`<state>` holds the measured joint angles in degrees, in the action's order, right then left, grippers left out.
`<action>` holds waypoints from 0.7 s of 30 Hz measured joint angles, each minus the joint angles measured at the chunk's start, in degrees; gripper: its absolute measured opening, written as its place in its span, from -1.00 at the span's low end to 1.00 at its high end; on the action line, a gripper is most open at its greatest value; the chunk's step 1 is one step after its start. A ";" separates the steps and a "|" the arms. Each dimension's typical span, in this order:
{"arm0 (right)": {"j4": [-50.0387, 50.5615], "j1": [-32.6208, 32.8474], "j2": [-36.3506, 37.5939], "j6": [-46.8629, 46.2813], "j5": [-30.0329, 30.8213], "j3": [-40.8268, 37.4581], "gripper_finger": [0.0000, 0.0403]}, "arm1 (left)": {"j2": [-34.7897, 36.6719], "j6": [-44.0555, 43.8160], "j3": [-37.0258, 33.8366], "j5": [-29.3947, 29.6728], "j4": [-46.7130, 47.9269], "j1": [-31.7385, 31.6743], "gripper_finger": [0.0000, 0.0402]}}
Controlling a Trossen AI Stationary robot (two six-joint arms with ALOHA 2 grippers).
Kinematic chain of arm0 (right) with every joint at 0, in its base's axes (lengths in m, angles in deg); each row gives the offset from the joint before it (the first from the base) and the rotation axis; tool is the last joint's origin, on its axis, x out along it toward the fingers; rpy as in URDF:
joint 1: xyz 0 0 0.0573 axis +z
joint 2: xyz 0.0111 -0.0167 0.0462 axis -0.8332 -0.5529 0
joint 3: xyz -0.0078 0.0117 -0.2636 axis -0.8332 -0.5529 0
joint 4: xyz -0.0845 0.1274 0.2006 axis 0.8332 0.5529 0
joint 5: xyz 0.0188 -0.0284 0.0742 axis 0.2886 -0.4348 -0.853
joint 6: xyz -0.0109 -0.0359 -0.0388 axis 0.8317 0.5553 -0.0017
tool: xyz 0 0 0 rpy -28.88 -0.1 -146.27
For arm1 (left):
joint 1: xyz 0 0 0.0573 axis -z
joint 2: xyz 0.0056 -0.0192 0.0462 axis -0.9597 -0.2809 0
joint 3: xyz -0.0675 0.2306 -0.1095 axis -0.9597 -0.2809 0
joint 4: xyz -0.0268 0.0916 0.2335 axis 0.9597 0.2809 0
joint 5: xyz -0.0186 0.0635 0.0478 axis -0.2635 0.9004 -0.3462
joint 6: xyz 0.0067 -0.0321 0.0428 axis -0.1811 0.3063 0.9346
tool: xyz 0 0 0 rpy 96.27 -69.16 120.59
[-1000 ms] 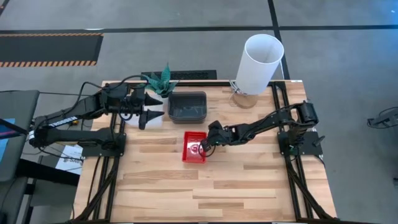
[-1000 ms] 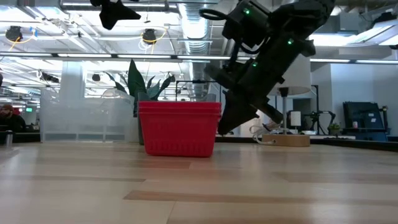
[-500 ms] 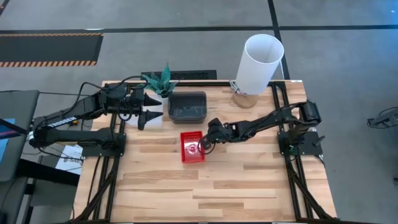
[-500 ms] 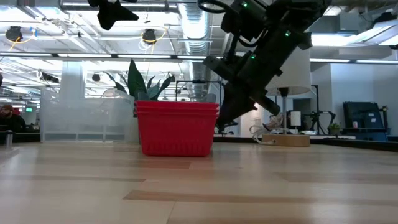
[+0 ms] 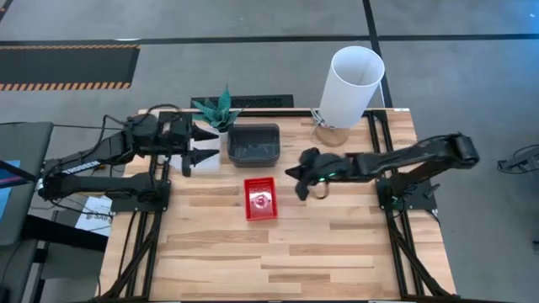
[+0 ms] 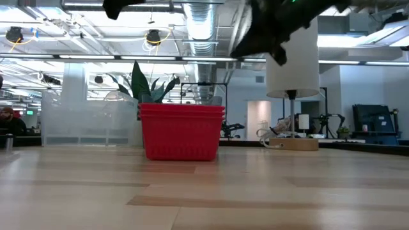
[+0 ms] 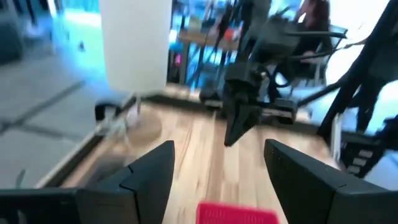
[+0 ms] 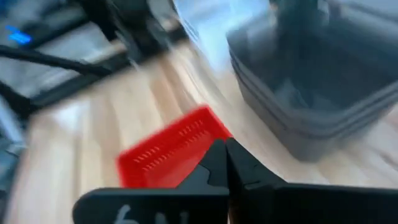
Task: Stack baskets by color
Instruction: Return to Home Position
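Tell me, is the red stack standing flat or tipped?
Flat: the red stack sits level on the table, its rims nested evenly in the low view.

In the low view we see the right arm point(image 6: 275, 25) only as a dark smear, cut by the top edge. There the red baskets point(image 6: 182, 131) largely hide the grey baskets point(image 5: 253, 145). We cannot count the clear baskets point(image 5: 208, 164).

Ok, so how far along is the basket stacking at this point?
Looks essentially done. The red baskets sit nested in one stack, the dark grey baskets in another, and the clear baskets beside them. Nothing is in hand: the right gripper is shut and empty beside the red stack, the left gripper open near the clear ones. Left: parking both arms.
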<state>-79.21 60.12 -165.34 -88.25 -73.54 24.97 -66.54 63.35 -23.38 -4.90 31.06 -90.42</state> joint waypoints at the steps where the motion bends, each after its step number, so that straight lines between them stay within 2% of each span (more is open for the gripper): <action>1: -2.16 -0.27 2.56 1.31 -1.20 -1.86 -1.00 | 1.39 -0.04 -1.19 0.04 -1.94 0.21 0.17; 10: -26.88 -5.52 24.72 4.57 -11.42 -22.05 -1.00 | 18.04 -8.81 -20.96 2.72 -19.22 0.18 0.17; 16: -29.04 -7.70 36.69 4.84 -11.78 -31.57 -1.00 | 28.83 -13.08 -28.90 3.81 -19.15 0.18 0.11; 21: -28.54 -7.83 46.23 6.80 -11.79 -38.71 -1.00 | 37.81 -13.67 -32.80 2.95 -16.19 0.18 -0.18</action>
<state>-107.75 52.29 -119.12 -81.45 -85.33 -13.74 -28.73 49.68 -56.18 -1.95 14.87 -90.24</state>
